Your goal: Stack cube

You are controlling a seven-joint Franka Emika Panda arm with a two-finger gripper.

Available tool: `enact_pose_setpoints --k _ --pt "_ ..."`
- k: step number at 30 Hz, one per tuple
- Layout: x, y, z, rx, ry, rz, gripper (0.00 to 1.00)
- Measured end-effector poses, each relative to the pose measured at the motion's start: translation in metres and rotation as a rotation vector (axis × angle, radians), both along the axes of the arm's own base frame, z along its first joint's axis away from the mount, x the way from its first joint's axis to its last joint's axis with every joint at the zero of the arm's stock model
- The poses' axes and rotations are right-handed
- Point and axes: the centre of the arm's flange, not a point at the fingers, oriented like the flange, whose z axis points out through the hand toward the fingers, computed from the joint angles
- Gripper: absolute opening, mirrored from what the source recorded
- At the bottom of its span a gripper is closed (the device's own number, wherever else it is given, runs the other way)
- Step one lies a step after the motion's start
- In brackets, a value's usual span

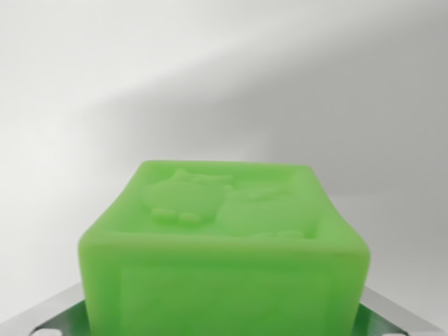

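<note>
Item: green cube (pixel 224 245). Soft-looking moulded block with a raised animal relief on its upper face and a recessed panel on the face toward the camera. It sits directly in front of the wrist camera, filling the lower middle of the wrist view, so it lies at the gripper itself, centred between where the fingers would be. No second cube is in view.

Item: gripper (pixel 224 325). Only grey metal parts show at the bottom corners, at the wrist view's left and right of the cube. The fingertips are hidden behind the block, so you cannot tell whether they pinch it, stand spread beside it, or are pressed together.

Step in hand, as a judgement: the cube appears to be carried or just seized. Confirm the hold before you travel; the block sits square to the camera, so keep it level and keep the wrist from twisting. Find the base cube first, since nothing here shows it.

Item: surroundings. Beyond the cube lies a plain pale surface, possibly worktop or backdrop, with a soft diagonal shadow band. No edges, walls or obstacles show ahead or to either side of the gripper. Room looks open, but below and behind the cube is hidden; descend slowly.
</note>
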Motion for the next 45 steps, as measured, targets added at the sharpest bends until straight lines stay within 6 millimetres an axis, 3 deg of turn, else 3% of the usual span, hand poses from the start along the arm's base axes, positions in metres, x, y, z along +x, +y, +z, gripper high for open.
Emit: enact_pose_setpoints --k 45 --pt "0.032 0.075 0.014 -0.001 0.004 0.290 0.00"
